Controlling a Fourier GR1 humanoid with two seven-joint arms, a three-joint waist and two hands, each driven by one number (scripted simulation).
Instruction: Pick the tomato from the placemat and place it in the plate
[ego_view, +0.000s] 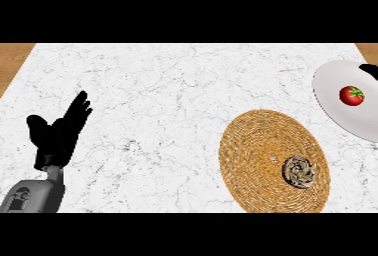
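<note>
A red tomato (351, 95) with a green stem lies on the white plate (336, 110) at the right edge of the head view. Left of the plate and nearer to me, the round woven placemat (266, 150) lies on the marble counter; a small brown patterned object (299, 171) sits on its lower right part. My left hand (55, 135) rests open at the left, fingers pointing up, far from the placemat. A small black shape (370, 70) shows at the right edge above the plate; it may be part of my right hand, too little shows to tell.
The white marble counter (162, 100) stretches between my left hand and the placemat. Wooden strips show at the top left corner (15, 57) and top right corner (367, 48).
</note>
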